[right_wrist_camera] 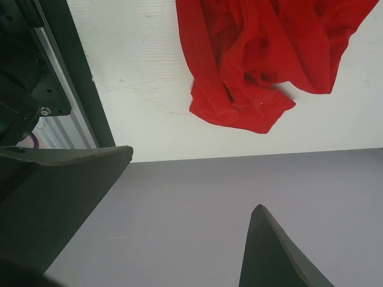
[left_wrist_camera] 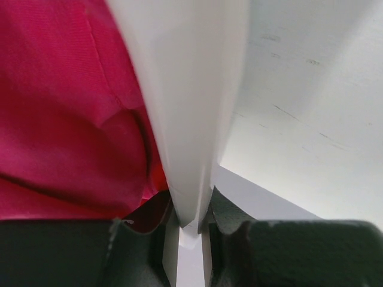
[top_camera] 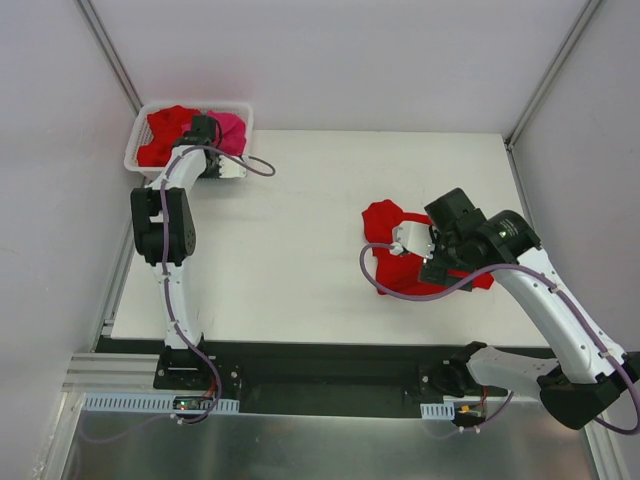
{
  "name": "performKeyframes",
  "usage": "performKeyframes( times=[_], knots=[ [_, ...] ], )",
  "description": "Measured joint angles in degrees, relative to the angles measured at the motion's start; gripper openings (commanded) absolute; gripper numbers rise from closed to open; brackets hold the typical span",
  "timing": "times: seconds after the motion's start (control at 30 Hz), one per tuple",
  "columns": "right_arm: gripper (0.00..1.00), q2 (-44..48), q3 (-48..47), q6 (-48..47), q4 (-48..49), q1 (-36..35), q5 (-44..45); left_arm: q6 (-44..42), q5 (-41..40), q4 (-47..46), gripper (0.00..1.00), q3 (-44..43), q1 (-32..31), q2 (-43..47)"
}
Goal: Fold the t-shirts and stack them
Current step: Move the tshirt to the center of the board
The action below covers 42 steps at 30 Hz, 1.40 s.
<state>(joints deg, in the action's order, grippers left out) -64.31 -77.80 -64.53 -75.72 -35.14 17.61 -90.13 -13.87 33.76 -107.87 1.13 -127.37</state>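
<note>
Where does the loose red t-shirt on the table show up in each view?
Top external: red t-shirt right of centre, partly under the right arm.
Left wrist: absent; basket wall mid-frame.
Right wrist: red t-shirt along the top, right of centre.
Shared landmark: the white table, in top and right wrist.

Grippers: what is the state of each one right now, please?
Left gripper: closed on the basket wall, one finger on each side.
Right gripper: open, holding nothing.

Flat white rectangular worktop under the right pincer; pale grey panel walls beyond and beside it; aluminium corner posts.
</note>
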Motion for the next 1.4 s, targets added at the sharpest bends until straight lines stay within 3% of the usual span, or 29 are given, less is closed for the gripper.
performKeyframes(
  times=[0.47,1.4],
  knots=[
    [0.96,-0.1,0.0,-1.0,0.2,0.0,-0.5,7.3,-4.9,-9.6,0.0,11.6,-1.2,5.6],
    [0.96,-0.1,0.0,-1.6,0.5,-0.1,-0.5,6.8,-4.9,-7.2,0.0,9.1,-0.6,4.6]
  ],
)
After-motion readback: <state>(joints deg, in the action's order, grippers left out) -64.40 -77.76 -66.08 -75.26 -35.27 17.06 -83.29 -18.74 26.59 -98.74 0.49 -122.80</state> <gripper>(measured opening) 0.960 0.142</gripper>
